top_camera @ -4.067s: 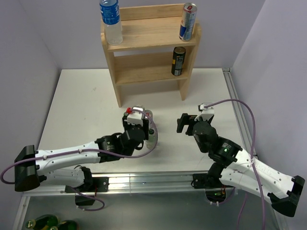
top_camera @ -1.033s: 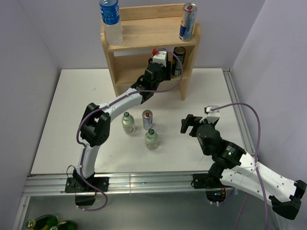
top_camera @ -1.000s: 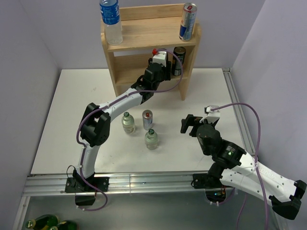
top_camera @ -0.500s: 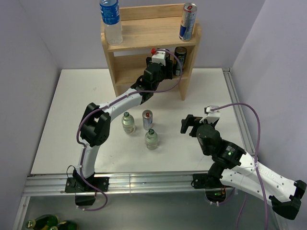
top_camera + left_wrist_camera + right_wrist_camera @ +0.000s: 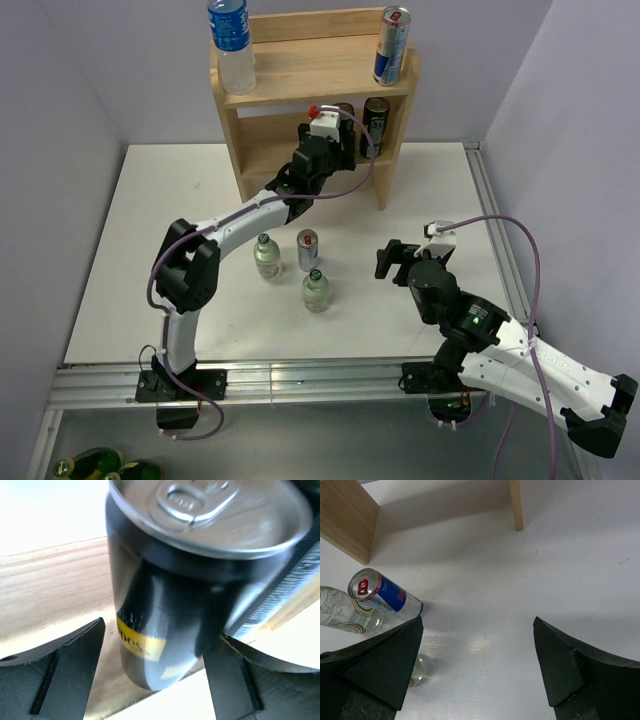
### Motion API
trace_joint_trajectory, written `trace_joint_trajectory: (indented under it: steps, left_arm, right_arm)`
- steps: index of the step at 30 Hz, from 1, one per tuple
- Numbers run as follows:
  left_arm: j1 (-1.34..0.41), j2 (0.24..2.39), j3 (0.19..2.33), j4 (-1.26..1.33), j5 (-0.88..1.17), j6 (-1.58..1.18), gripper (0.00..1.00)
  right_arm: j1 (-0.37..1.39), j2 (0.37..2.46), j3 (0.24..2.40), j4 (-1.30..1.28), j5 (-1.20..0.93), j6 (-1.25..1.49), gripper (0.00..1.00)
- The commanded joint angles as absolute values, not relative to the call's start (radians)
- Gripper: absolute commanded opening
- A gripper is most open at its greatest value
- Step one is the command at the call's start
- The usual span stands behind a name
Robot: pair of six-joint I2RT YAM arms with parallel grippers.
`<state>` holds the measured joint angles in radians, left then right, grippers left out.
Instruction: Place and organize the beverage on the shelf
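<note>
L gripper (image 5: pixel 160 635) released, jaws either side of black can (image 5: pixel 165 580) w/ yellow band, upright on shelf (image 5: pixel 310 65) lower tier; label text too blurred to read. R gripper (image 5: pixel 477 625) wide open over table (image 5: pixel 530 570), nr blue-silver can (image 5: pixel 385 597) w/ red logo, prob. Red Bull.

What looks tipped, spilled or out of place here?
Nothing stands out. All upright: water bottle and blue can on the top tier of the shelf; a black can and a second black can below; left bottle, near bottle and short can on the table. No spills.
</note>
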<state>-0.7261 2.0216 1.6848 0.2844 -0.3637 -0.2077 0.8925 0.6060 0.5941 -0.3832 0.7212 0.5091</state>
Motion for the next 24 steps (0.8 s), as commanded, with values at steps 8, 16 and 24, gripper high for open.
trace_joint_trajectory:
  steps: [8, 16, 24]
  left_arm:
    - [-0.768, 1.859, 1.588, 0.325, -0.373, -0.213, 0.84]
    - [-0.807, 1.697, 1.407, 0.275, -0.411, -0.255, 0.84]
    - [-0.922, 1.375, 0.984, 0.192, -0.636, -0.330, 0.84]
  right_arm:
    - [0.894, 0.612, 0.586, -0.336, 0.727, 0.526, 0.98]
    - [0.894, 0.611, 0.589, -0.334, 0.713, 0.531, 0.98]
    - [0.896, 0.603, 0.568, -0.330, 0.695, 0.543, 0.98]
